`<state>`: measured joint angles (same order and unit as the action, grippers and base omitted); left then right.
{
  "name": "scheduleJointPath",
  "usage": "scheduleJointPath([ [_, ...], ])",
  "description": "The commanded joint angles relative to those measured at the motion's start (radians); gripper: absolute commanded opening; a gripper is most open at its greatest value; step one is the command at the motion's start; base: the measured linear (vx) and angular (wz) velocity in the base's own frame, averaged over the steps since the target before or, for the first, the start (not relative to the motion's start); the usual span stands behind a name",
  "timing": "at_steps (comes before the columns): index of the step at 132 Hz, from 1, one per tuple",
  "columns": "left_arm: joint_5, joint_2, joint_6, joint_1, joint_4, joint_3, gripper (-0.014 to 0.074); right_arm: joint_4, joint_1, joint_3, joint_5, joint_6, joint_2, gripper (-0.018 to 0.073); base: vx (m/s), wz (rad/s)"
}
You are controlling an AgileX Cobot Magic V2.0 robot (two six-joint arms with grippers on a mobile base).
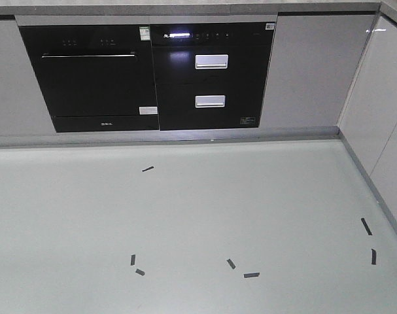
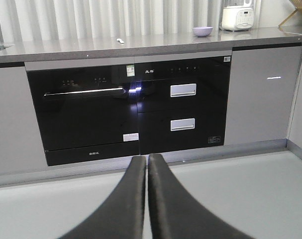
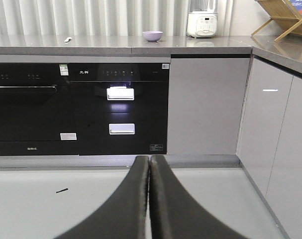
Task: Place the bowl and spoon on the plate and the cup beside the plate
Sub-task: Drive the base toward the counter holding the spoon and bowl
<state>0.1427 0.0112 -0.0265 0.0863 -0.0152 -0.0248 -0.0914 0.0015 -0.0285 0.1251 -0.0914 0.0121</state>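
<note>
- A wide, pale grey floor (image 1: 185, 209) was seen in front of the kitchen units.
- Flat, shiny grey cabinet doors (image 1: 303, 72) were set along the back wall and down the right side.
- A long grey counter top (image 2: 141, 46) was laid over the units.
- A black glass oven (image 1: 93, 75) was built in under the counter. A black drawer unit with two silver handles (image 1: 211, 78) was fitted just beside it, on its right.
- The left gripper (image 2: 147, 157) was held low, above the floor and facing the oven. Its two black fingers (image 2: 133, 199) were pressed together, and nothing was pinched between them.
- The right gripper (image 3: 149, 157) was held the same way, facing the drawer unit. Its black fingers (image 3: 165, 199) were pressed together too, with nothing held.
- A white kitchen machine (image 3: 203, 22) was stood at the back of the counter.
- A round, smooth purple plastic bowl (image 3: 152, 35) was set upright on the counter, near the white machine on its left and well apart from both grippers.
- A small pale plastic spoon (image 3: 67, 39) was laid flat on the counter, well apart from the bowl on its left.
- Short black tape strips (image 1: 148, 169) were stuck here and there on the floor.
</note>
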Motion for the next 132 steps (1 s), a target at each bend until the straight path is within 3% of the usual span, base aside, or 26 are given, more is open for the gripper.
scheduleJointPath([
  [1,-0.069,0.016,-0.006,0.007,0.000,-0.011,-0.0006,-0.003,0.000,-0.006,-0.079,0.009,0.003,-0.0001,0.00,0.00],
  [132,-0.069,0.016,-0.006,0.007,0.000,-0.011,-0.0006,-0.003,0.000,-0.006,-0.079,0.009,0.003,-0.0001,0.00,0.00],
])
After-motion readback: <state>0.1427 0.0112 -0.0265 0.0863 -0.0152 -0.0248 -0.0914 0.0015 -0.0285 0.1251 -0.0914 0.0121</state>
